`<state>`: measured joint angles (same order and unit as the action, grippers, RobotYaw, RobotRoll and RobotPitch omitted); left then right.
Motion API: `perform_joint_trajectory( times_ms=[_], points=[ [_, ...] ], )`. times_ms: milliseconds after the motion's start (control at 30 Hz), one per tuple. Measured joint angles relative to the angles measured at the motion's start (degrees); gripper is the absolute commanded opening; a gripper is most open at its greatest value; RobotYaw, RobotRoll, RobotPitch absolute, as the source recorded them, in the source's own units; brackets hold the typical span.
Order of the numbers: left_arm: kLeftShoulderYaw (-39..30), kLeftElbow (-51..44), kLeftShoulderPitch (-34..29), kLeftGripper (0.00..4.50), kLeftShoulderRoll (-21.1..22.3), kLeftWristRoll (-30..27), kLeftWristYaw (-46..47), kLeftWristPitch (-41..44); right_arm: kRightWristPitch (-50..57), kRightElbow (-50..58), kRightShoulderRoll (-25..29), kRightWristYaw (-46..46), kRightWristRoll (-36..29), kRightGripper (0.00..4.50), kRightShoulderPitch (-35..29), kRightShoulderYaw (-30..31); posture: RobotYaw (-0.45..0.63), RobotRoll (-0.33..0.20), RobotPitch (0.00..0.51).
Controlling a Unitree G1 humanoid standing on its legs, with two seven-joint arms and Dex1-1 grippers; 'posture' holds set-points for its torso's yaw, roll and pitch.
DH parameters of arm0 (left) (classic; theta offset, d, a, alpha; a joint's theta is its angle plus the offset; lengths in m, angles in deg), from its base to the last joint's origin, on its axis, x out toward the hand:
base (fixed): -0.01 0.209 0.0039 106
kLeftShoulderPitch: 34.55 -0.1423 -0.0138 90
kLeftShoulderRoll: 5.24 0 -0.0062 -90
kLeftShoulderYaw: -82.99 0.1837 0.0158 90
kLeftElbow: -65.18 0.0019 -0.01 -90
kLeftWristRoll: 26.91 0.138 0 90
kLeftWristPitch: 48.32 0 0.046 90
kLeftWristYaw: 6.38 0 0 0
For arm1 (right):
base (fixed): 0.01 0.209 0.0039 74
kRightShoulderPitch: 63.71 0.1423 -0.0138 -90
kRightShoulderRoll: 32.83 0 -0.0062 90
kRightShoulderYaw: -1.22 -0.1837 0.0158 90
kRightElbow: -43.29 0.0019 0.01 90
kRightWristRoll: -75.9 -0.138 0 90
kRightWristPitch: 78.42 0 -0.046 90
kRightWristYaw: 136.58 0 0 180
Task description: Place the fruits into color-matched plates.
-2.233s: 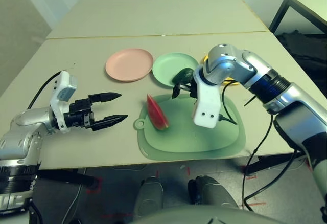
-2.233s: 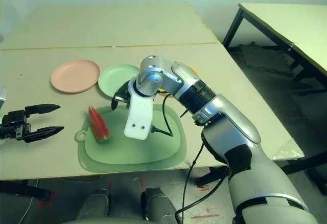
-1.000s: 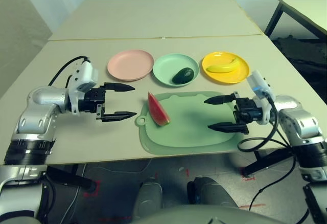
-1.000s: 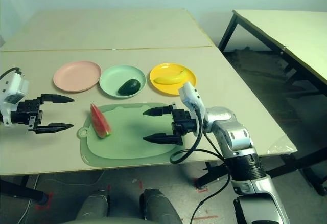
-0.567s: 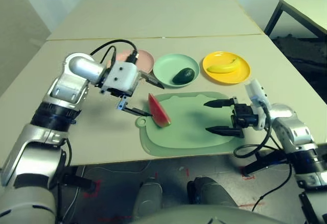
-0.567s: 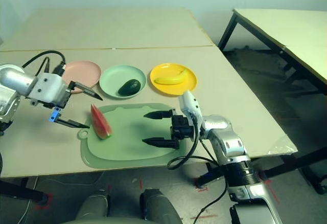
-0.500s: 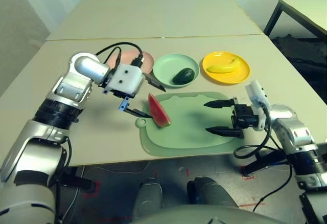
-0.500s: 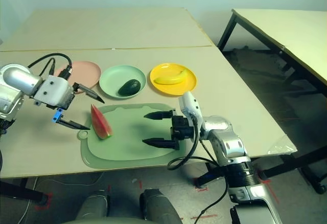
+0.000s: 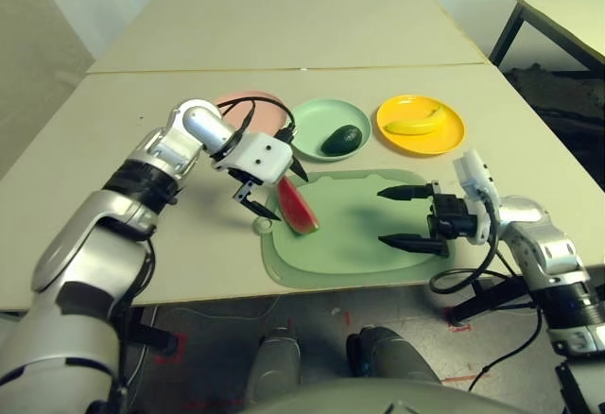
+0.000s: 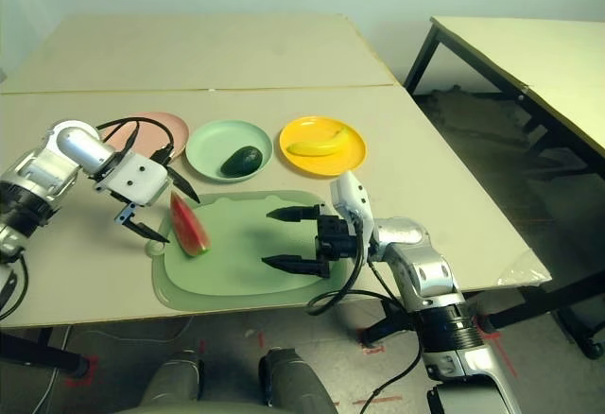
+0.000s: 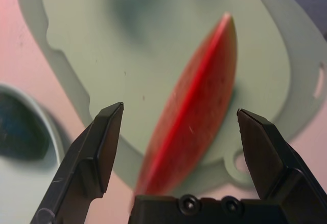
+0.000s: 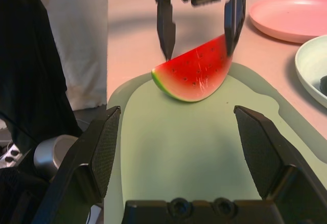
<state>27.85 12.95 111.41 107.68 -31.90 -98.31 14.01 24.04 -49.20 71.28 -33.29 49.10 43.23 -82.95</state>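
Two silver arms (image 9: 90,253) with black ribbed joints (image 9: 146,182); white wrist housings (image 9: 262,156), dark screws; looping black cables (image 10: 342,299). On each pincer (image 9: 276,193), two tapering black fingers (image 11: 265,147); two round screws (image 11: 209,205) between the fingers.

The pink plate (image 12: 291,17) is being partly hidden by the left arm (image 9: 203,126) and its black cords (image 9: 255,99). In the right wrist view, a bit of the melon (image 12: 194,73) is being covered by one of the left fingers (image 12: 233,19). In the left wrist view, the avocado (image 11: 20,132) is being blurred, and the mint plate (image 11: 25,183) and green mat (image 11: 138,81) are being cut off by the edges.
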Motion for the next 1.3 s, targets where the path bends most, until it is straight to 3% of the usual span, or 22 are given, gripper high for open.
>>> perform_joint_trajectory(
  times_ms=[500,600,767,867,1300],
  points=[
    [1.3,0.4,-1.3,4.5,-0.9,4.3,-0.1,-1.4,2.7,2.0,-0.9,1.6,-0.4,4.45,0.4,0.2,-0.05,0.0,0.066],
    [1.2,0.4,-1.3,3.84,-1.6,5.8,-0.1,-1.8,2.9,2.0,-0.9,1.6,-0.4,4.5,0.4,0.2,-0.05,0.0,0.069],
    [0.7,0.4,-1.4,2.11,-2.0,7.0,-0.1,-1.6,2.9,2.1,-0.8,1.5,-0.2,4.5,0.3,0.6,-0.05,0.0,0.071],
    [-0.5,-0.2,-1.5,1.36,-1.9,6.7,-0.2,-1.6,2.9,2.2,-0.6,1.5,-0.2,4.5,0.2,1.1,-0.05,0.0,0.071],
    [-0.3,-1.9,-2.0,1.15,-1.0,4.5,-0.2,1.0,2.8,1.8,-0.1,1.5,0.0,4.5,0.2,1.6,-0.04,0.0,0.073]
  ],
)
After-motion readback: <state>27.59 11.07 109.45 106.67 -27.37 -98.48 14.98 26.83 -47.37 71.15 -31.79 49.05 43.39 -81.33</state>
